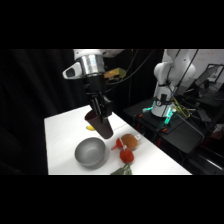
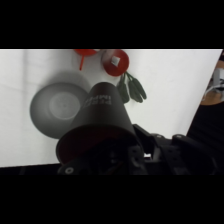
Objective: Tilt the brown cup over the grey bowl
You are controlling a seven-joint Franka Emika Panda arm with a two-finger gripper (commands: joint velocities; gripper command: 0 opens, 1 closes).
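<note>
Gripper (image 1: 100,117): closed on the brown cup (image 1: 102,125), held clear of the bench (image 1: 62,127) near the middle of the side view. The cup hangs tilted, just above and to the right of the grey bowl (image 1: 91,152), which sits on the bench at lower centre.

Step in hand, by judgement: the tilt is under way but the cup's mouth does not yet appear to face the bowl's hollow. To do it well, bring the rim over the bowl's middle before rotating further, and keep the grasp firm so the tapered wall does not slip.

Beyond the bowl: a red object (image 1: 125,155) and a brownish round object (image 1: 131,141) lie to its right, near but apart.

View differences: the wrist view shows the cup (image 2: 102,125) from its rim end, the bowl (image 2: 57,107) to its left, and dark green leaves (image 2: 132,87) beside the red item (image 2: 115,61); the side view alone shows the cup's height above the bench.
</note>
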